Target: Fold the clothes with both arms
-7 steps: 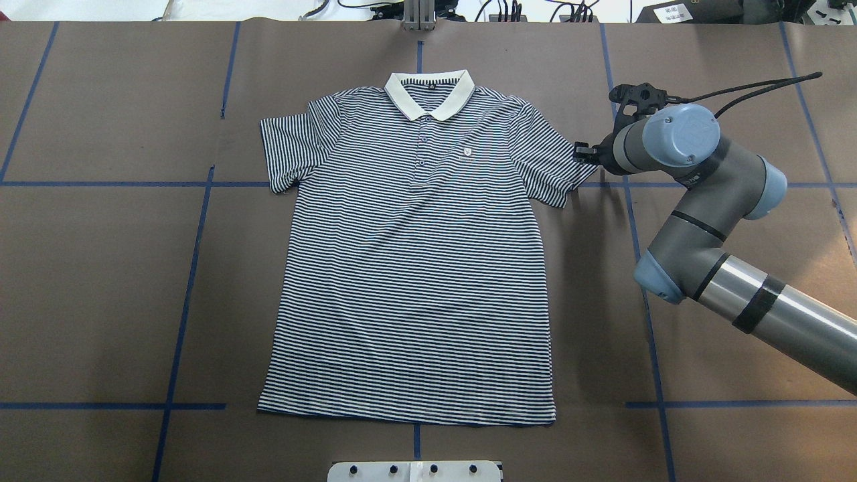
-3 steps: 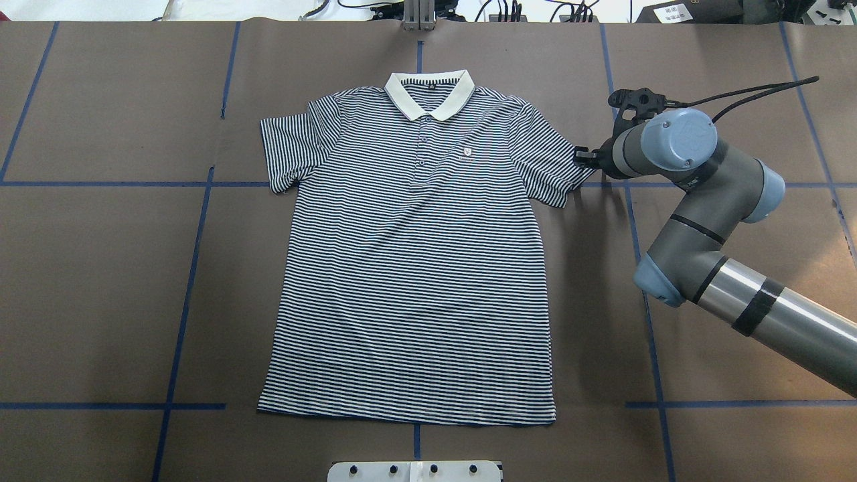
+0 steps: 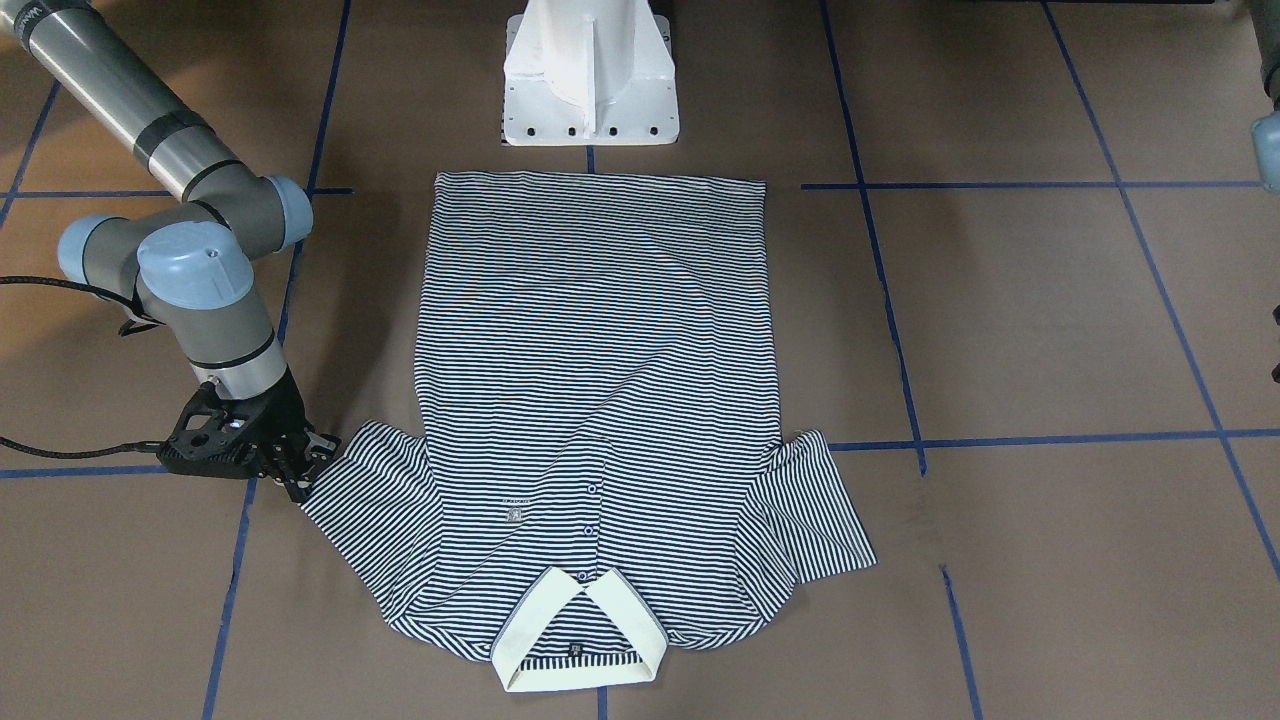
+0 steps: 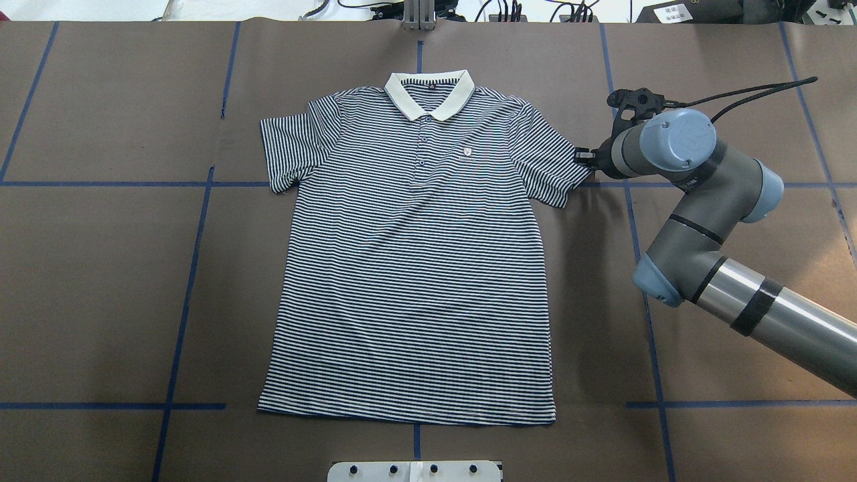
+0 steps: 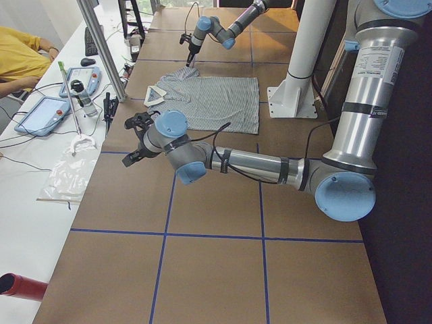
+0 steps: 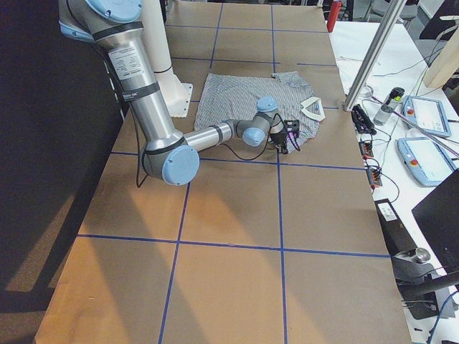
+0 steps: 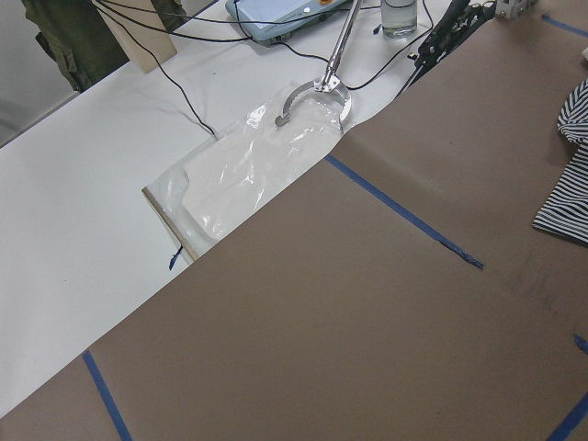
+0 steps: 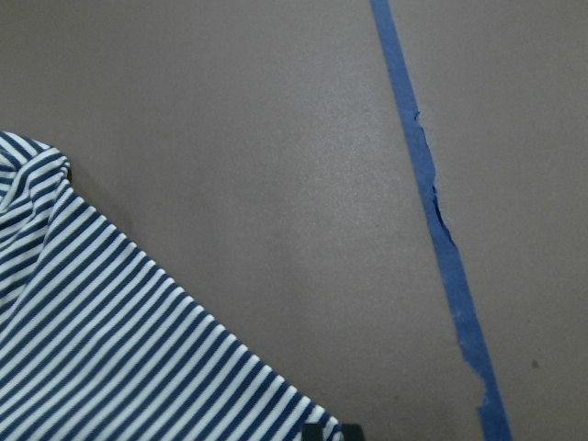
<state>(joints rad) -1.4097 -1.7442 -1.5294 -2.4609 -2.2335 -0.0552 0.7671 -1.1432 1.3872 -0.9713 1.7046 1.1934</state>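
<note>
The navy-and-white striped polo shirt (image 4: 415, 268) lies flat and face up on the brown table, with its cream collar (image 4: 430, 94) at the far side. It also shows in the front-facing view (image 3: 600, 350) and as a sleeve hem in the right wrist view (image 8: 110, 331). My right gripper (image 3: 308, 468) (image 4: 581, 158) sits low at the outer edge of the shirt's right-hand sleeve. It is nearly shut and closing, with one finger on each side of the hem corner. My left gripper (image 5: 133, 142) hovers over bare table well away from the shirt; it is wide open.
The white pedestal base (image 3: 590, 80) stands just behind the shirt's bottom hem. Blue tape lines (image 4: 194, 268) grid the brown table. Beyond the collar runs a white bench (image 5: 47, 169) with tablets, cables and a plastic bag. A person's sleeve (image 5: 20, 61) shows there.
My right gripper has edged slightly lower and closer against the sleeve hem. The shirt has not moved.
</note>
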